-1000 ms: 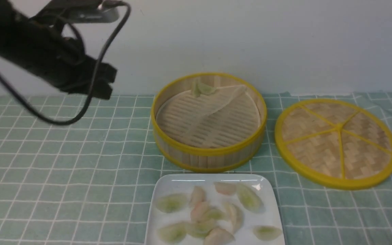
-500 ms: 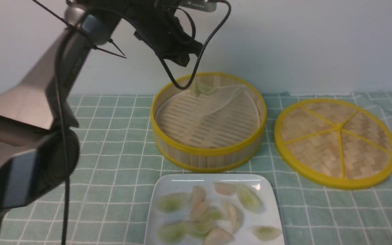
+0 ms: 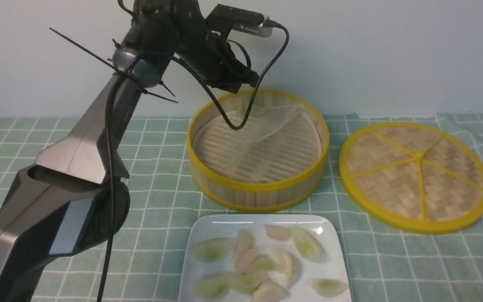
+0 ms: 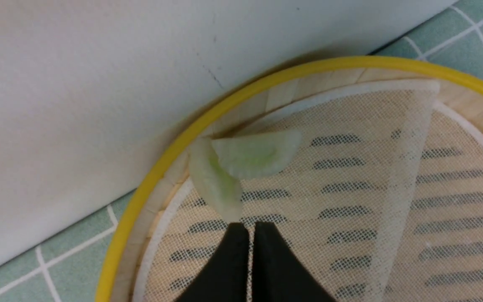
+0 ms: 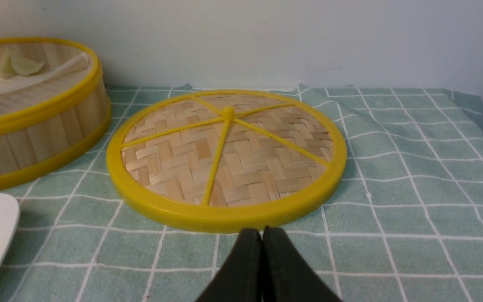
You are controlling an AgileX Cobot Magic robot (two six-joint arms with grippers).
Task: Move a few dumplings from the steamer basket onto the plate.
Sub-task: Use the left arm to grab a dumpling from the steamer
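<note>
**Left tool**: jaws pressed together, nothing held. It hovers over the far side of the steamer basket, tips just short of the two green dumplings. The pair lean on each other and against the far wall, on top of the mesh liner, which is folded back on one side.

**Right tool**: also closed and empty, low over the checked cloth on the worktop, just beside the woven lid.

**Plate**: in front of the basket, carrying roughly ten green and pink dumplings, some overlapping.

Risks you should watch, in my judgement:
- Closed tips would shove the pair into the wall, so you need to spread the jaws before descending.
- The two overlap, so one bite may lift both and the loose one may drop in transit.
- The skins look glossy, so a light pinch may slip.
- Tips that go too deep may catch the mesh and drag the liner up.
- The wrist cable hangs into the basket and could snag the liner or rim.
- The plate is crowded, so a dumpling set on the pile may slide toward the low rim.
</note>
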